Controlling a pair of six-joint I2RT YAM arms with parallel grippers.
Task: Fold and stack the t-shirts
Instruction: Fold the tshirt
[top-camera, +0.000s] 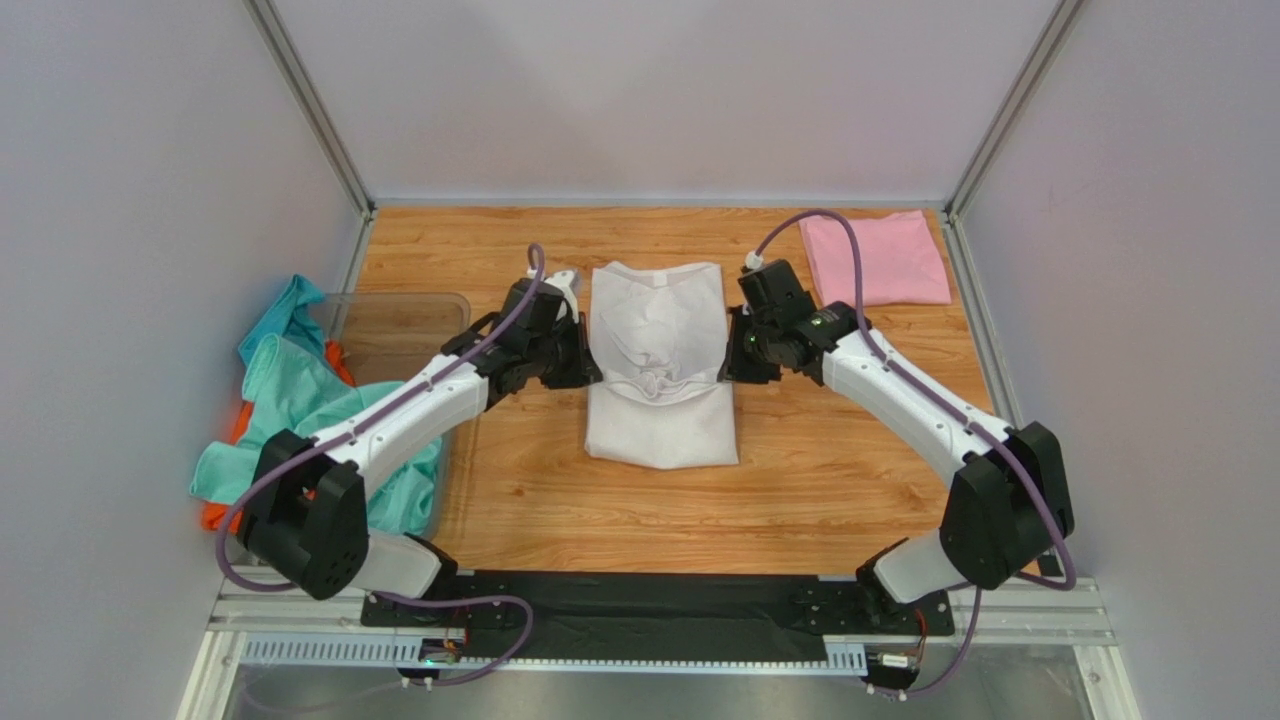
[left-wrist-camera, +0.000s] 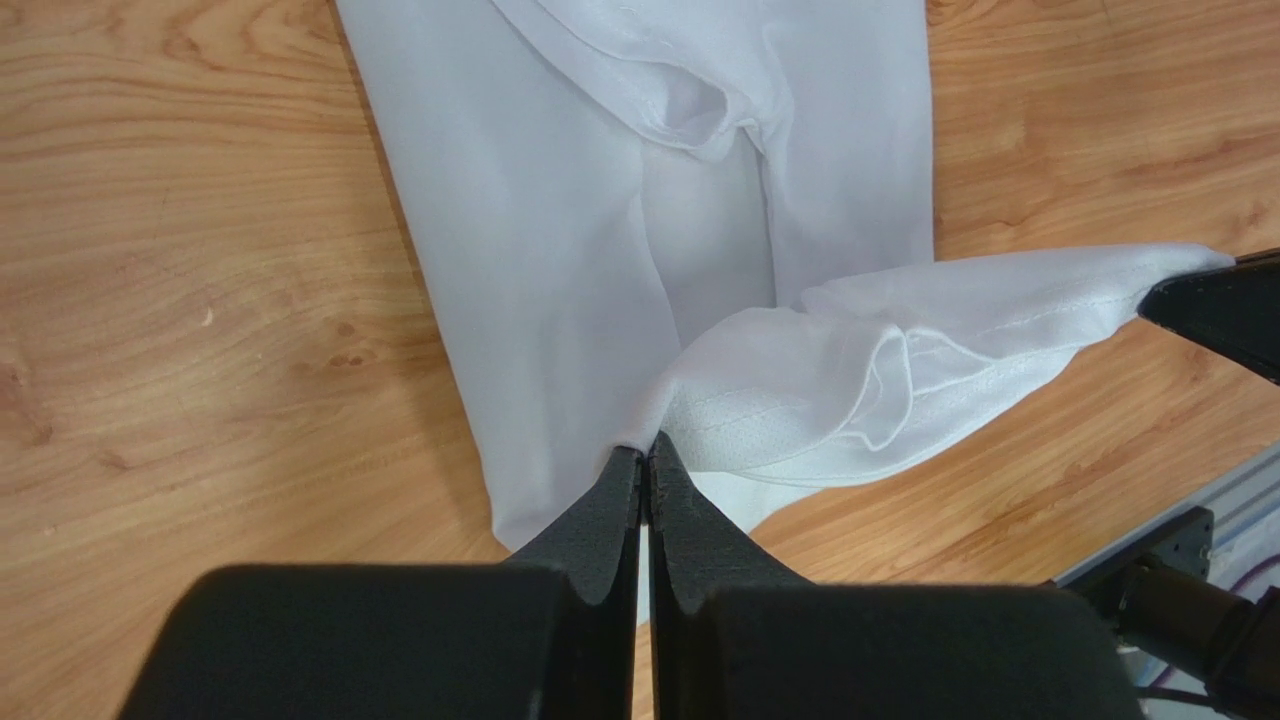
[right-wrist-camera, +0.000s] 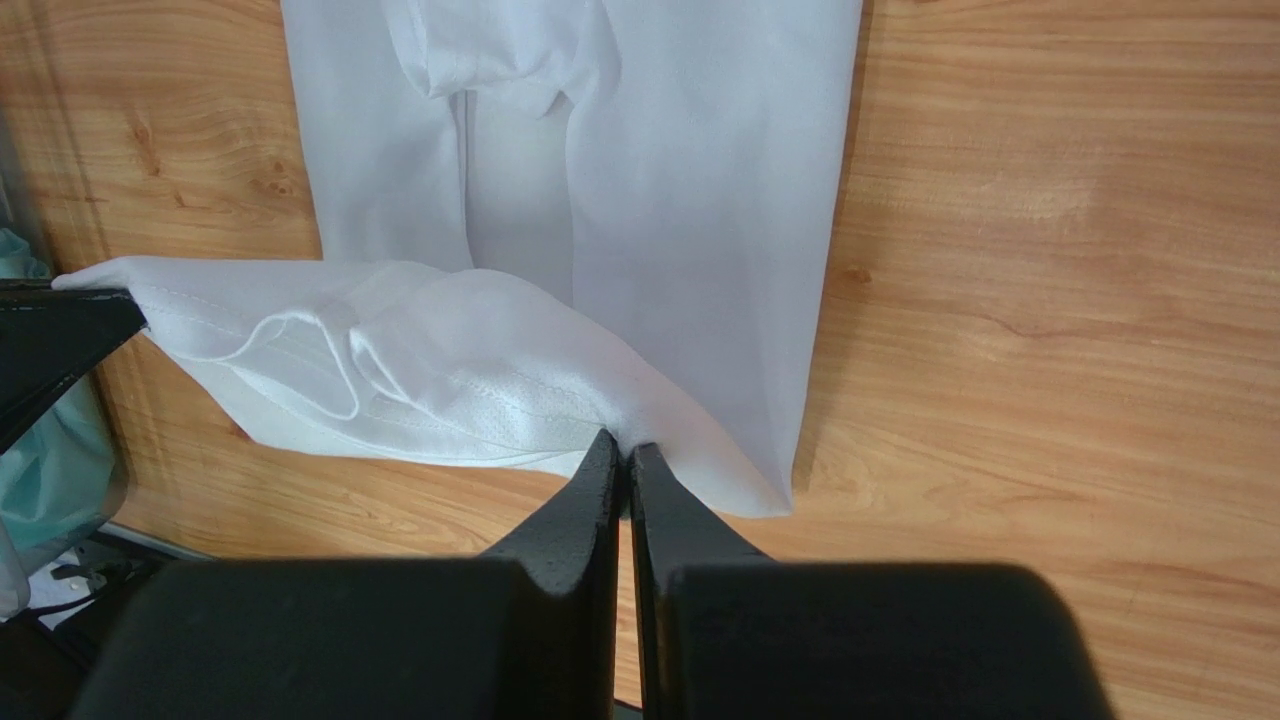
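Currently the left fingers (left-wrist-camera: 606, 525) are pinched shut on one corner of the soft white short-sleeved t-shirt (top-camera: 661, 428) at the middle of the wooden table (top-camera: 842, 480), and the right fingers (right-wrist-camera: 595, 503) clamp the opposite corner of the same raised edge. I judge both arms should carry that edge level, taut and in step, then lay it square on the flat part. The left arm hides part of the crumpled teal and orange shirts (top-camera: 293, 398), and the folded pale pink shirt (top-camera: 879, 258) lies back right.
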